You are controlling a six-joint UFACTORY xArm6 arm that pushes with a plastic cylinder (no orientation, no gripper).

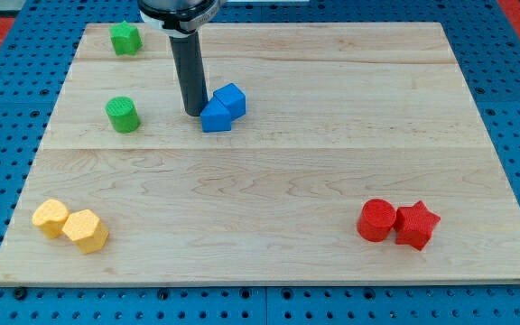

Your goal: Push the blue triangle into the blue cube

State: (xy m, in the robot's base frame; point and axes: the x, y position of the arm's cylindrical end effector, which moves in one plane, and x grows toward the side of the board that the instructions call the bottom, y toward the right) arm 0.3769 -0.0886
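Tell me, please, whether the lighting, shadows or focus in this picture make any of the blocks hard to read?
Camera view: lighting is even and soft, with no glare on the pale wooden board; each block casts only a faint, short shadow; focus is sharp across the board; my tip sits just at the view's left of the blue triangular block, which touches the blue cube; the arm's top is cropped by the view's top edge.

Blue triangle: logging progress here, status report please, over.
My tip at blue triangle's left edge. Triangle touching blue cube. Nothing in the way; green cylinder off to the view's left.
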